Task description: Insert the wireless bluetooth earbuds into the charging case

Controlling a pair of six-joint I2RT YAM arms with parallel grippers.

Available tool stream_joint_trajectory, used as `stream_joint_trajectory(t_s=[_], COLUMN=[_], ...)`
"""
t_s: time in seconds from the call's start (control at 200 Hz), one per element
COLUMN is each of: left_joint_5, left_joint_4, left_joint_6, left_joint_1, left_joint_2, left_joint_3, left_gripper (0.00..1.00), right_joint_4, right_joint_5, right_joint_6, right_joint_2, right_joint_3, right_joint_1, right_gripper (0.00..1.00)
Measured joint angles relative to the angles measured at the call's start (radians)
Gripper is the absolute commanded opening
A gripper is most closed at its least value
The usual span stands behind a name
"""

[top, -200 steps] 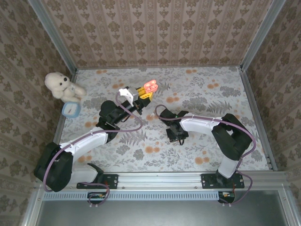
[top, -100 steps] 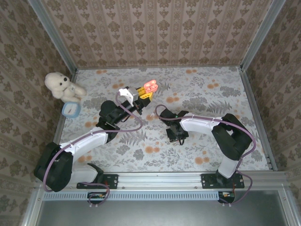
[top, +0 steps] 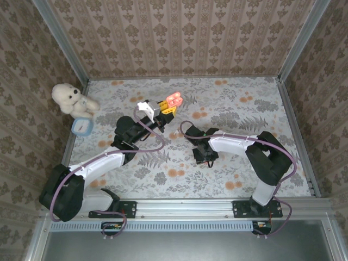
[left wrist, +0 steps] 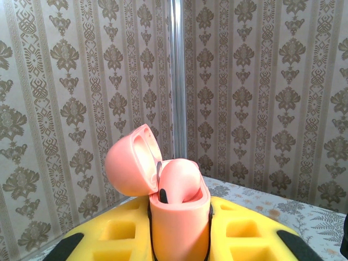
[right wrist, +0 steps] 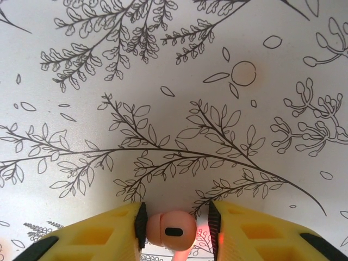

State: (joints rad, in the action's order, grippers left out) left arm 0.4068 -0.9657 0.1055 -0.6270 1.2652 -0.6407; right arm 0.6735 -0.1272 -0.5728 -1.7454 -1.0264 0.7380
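While the left tool (left wrist: 180, 235) clamps the open pink case (left wrist: 178, 201), the right tool's fingers stand around a glossy, seemingly pink earbud (right wrist: 171, 231).

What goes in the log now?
left gripper: shut on open pink plastic charging case | right gripper: around glossy pink earbud, grip unclear

Two earbuds (right wrist: 173, 231), one charging case (left wrist: 179, 228), one plush toy (top: 68, 98) and one blue-rimmed disc (top: 80, 126).

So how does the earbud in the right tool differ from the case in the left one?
The earbud is a tiny rounded bud in the right tool; the case is a larger upright tub in the left tool. The case has a hinged lid, flipped open; the earbud is one piece. Both are glossy pink, between yellow fingers.
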Motion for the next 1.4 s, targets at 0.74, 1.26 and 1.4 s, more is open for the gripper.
stream_joint_trajectory(t_s=[0.74, 1.26, 1.4], left_joint_5=[0.0, 0.0, 0.002], left_joint_4=[0.0, 0.0, 0.0], left_joint_6=[0.0, 0.0, 0.0], left_joint_1=[0.0, 0.0, 0.0], left_joint_2=[0.0, 0.0, 0.003], left_joint_3=[0.0, 0.0, -0.004], left_gripper=[0.0, 0.0, 0.0], right_joint_4=[-0.011, -0.152, -0.182], right_joint_5=[0.003, 0.019, 0.036], right_joint_6=[-0.011, -0.049, -0.039], right_joint_2=[0.097, 0.499, 0.576], right_joint_3=[0.041, 0.064, -0.002], right_joint_1=[0.002, -0.039, -0.084], right_gripper=[0.28, 0.27, 0.27])
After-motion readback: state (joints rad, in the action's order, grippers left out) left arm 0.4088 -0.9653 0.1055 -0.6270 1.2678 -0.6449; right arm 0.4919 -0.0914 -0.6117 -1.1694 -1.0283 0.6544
